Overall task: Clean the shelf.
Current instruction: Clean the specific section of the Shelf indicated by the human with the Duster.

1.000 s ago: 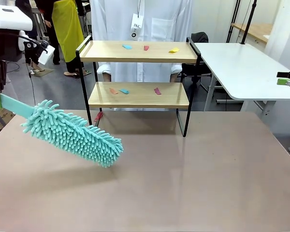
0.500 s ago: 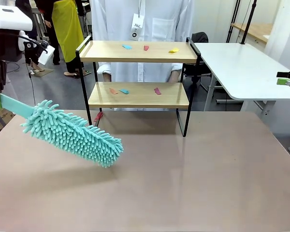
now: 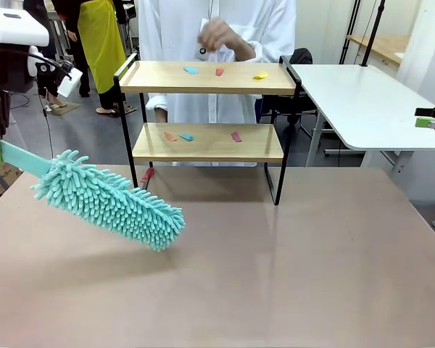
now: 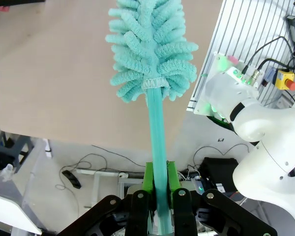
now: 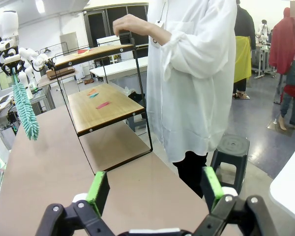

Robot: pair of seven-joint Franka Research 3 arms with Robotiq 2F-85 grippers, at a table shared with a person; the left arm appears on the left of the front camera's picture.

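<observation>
Coloured scraps (image 3: 191, 70) on both shelf (image 3: 159, 78) boards, a hand (image 3: 216, 32) above; left jaws pinch duster (image 3: 109, 199) over table (image 3: 290, 261), right jaws spread.

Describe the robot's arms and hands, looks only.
The left arm is a glossy white shell with a black section and a thin black cable beside it. The left hand is a black linkage with two fingers carrying bright green pads. The right hand matches: black body, green pads.
</observation>
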